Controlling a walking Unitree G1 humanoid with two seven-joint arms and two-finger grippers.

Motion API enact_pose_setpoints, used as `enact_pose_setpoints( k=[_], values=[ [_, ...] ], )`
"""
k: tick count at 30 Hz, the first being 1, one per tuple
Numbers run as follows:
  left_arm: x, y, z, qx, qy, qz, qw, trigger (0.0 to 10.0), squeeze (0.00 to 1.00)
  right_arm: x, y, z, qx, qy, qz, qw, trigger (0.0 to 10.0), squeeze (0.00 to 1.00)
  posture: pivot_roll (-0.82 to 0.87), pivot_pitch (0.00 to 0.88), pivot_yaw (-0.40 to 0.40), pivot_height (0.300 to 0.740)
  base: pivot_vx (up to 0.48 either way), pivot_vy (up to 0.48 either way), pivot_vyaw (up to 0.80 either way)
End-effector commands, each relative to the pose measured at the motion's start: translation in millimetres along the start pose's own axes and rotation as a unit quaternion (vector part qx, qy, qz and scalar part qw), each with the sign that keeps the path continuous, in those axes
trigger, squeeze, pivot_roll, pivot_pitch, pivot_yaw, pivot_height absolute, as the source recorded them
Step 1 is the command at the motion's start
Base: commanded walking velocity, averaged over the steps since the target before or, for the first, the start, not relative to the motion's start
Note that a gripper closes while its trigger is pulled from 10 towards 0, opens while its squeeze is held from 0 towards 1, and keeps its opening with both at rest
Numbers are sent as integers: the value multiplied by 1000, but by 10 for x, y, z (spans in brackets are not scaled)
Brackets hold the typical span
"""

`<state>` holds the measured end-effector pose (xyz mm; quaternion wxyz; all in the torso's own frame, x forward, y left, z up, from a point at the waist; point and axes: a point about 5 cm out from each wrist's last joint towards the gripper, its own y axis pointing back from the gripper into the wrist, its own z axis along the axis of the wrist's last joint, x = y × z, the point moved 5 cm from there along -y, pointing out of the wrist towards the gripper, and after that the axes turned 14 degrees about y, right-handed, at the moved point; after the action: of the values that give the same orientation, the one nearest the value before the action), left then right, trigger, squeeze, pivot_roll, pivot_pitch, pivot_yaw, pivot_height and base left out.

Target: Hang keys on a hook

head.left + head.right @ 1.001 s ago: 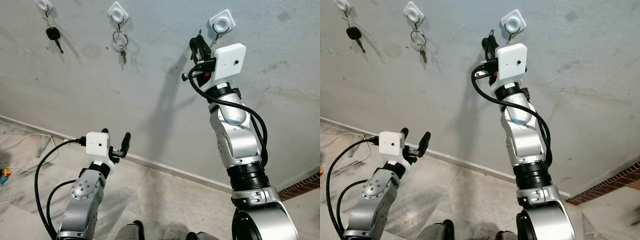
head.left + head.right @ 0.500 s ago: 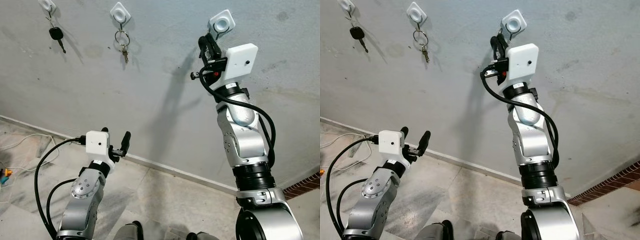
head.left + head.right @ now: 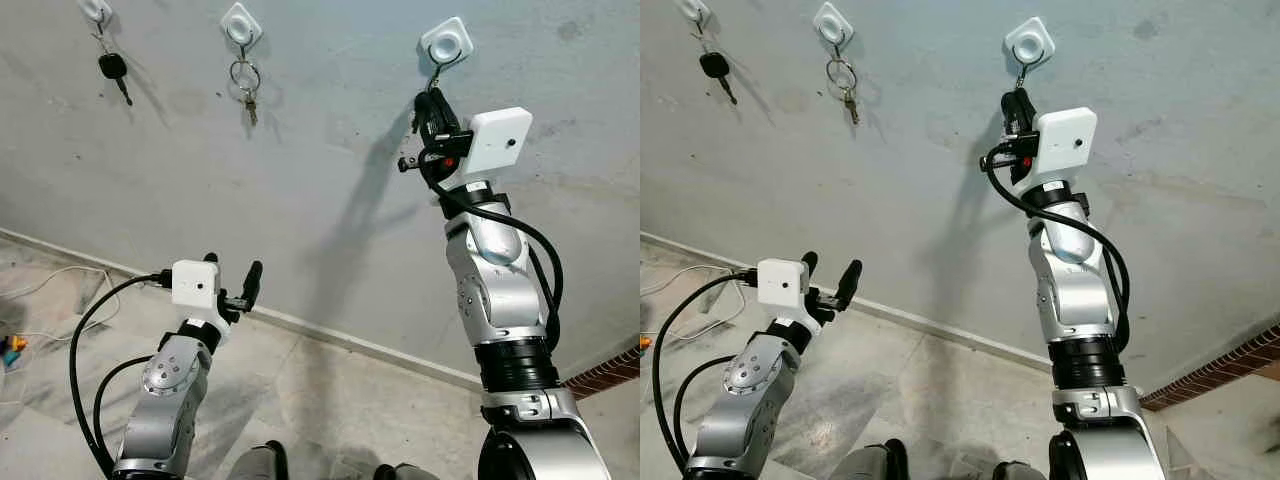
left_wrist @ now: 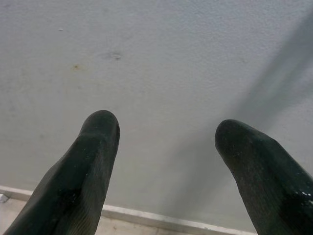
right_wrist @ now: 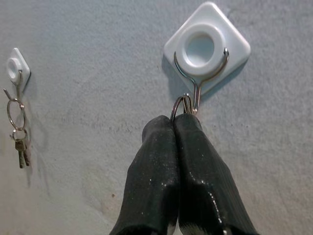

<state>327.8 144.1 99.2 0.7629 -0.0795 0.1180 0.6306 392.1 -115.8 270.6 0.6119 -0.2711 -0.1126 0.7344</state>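
The right gripper (image 5: pixel 176 125) is raised to the grey wall (image 3: pixel 300 200), its two black fingers (image 5: pixel 151 166) pressed tight together with no gap between them. Pinched at their tips is a thin metal key ring (image 5: pixel 180 105), whose loop pokes out above the fingertips and sits right at the lower end of the wire hook (image 5: pixel 198 93) that hangs from a white diamond-shaped wall mount (image 5: pixel 206 46). Ring and hook tip are touching or very nearly so; whether the ring is already over the hook cannot be told. The keys themselves are hidden behind the fingers.

The left gripper (image 4: pixel 164 142) is held low, well apart from the hooks, its fingers spread wide and holding nothing, pointing at bare wall above the skirting.

Further along the wall to the robot's left, a second mount carries a ring with small keys (image 3: pixel 243 85), and a third carries a black-headed car key (image 3: pixel 111 70).
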Motion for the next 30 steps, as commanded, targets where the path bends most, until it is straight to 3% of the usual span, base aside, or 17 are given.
enact_pose_setpoints(
  k=[1, 14, 30],
  values=[
    [39, 15, -13, 5, -5, 1, 1000, 10000, 0, -59, 19, 10, 0, -9, -15, 1000, 10000, 0, 71, 156, 76, 740, 0, 0, 0],
    [17, 9, -19, 4, -3, 0, 1000, 10000, 0, -122, -11, 33, -2, -14, -27, 1000, 10000, 0, 66, 157, 73, 740, 0, 0, 0],
    [0, -1, -24, 4, -3, -2, 1000, 10000, 0, -161, -41, 289, -44, 39, -7, 998, 10000, 0, 58, 159, 76, 740, 0, 0, 0]
  ],
)
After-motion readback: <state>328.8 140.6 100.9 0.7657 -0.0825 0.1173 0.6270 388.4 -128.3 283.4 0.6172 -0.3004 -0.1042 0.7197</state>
